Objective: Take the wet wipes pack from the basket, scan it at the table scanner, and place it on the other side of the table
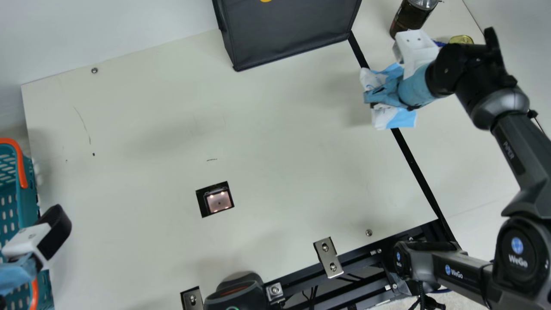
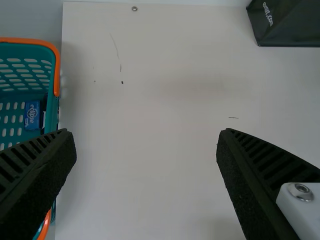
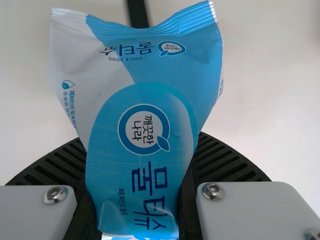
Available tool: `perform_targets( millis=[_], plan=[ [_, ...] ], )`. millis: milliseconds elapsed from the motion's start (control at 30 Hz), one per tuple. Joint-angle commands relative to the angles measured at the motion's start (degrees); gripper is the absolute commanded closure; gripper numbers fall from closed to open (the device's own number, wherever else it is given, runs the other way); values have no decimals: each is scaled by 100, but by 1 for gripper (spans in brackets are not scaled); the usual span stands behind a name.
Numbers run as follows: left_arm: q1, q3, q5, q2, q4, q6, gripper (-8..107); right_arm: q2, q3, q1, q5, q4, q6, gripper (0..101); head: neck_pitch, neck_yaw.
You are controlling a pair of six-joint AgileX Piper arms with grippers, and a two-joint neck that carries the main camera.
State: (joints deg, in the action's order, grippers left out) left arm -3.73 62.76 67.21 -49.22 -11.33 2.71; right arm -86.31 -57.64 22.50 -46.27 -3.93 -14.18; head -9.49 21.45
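Right arm angled inward, and the right gripper (image 1: pixel 387 92) is clamped on the wet wipes pack (image 1: pixel 392 119) above the black strip (image 1: pixel 415 168)! Left gripper (image 1: pixel 55 230) gapes wide by the basket (image 1: pixel 29 202); black bag (image 1: pixel 292 32) beyond.

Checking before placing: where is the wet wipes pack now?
Main view, upper right: the wet wipes pack is in my right gripper, over the black strip.

Wet wipes pack (image 3: pixel 175 105): sky blue and white in curved fields; white roundel, ringed dark blue; navy lettering. Basket (image 2: pixel 52 112): teal, slotted in rows; handle (image 1: pixel 20 165) orange. Left fingers (image 2: pixel 37 165), right fingers (image 3: pixel 230 162): black, parallel ribs. Surface (image 1: pixel 137 103): cream, thin dark scratches; strip (image 1: pixel 413 159) black. Table scanner (image 1: pixel 219 201): pinkish pane, black surround. Container (image 1: pixel 288 30): charcoal.
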Motion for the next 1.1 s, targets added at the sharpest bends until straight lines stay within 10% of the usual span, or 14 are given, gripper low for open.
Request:
perform_targets(
  millis=[0, 833, 1067],
  plan=[
    [0, 0, 0, 0, 0, 0, 9, -112, -73, 258, 45, -12, -457, 101, 157, 13],
    [0, 0, 0, 0, 0, 0, 9, -1208, -628, 899, 646, 412, -1880, 101, 157, 13],
    [0, 0, 0, 0, 0, 0, 9, -1372, -691, 950, 685, 508, -1840, 78, 157, 13]
  ],
)
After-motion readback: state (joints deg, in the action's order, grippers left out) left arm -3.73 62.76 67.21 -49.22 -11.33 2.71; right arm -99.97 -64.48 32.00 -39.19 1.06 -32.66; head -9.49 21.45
